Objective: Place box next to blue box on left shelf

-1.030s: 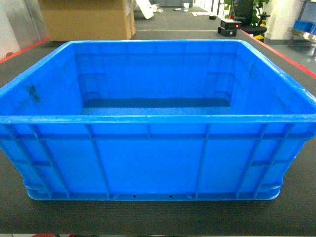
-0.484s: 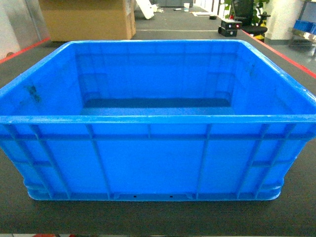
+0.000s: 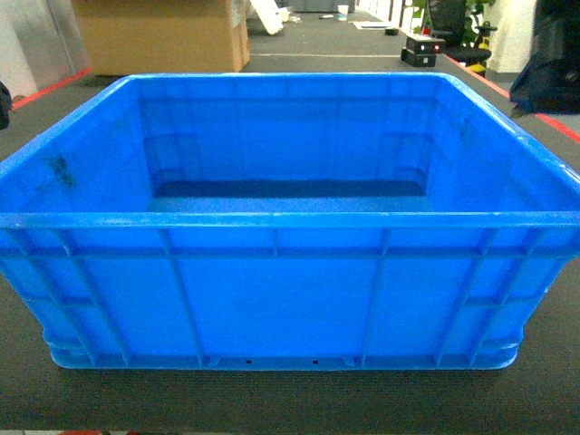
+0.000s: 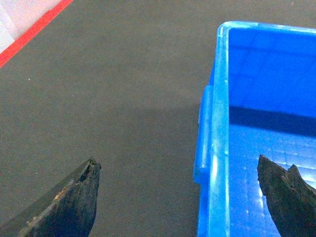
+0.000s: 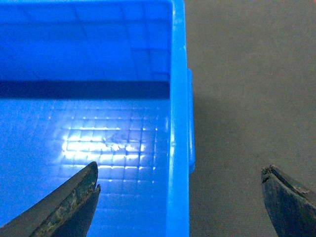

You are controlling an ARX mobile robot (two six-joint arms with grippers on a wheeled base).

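Box [image 3: 281, 299] took up nearly the full width of the bench [image 3: 272, 399]; only narrow dark strips stayed free along its left and right walls and at the front edge. Interior was open from above, nothing inside. Left pincer [image 4: 180, 197] was spread wide and straddled the box's left rim: one finger over bare bench, the other over the floor inside. Right pincer [image 5: 180, 200] did likewise at the right rim. Side handle lips jutted outward below both rims. Cardboard box [image 3: 159, 36] stood past the bench's far-left corner.
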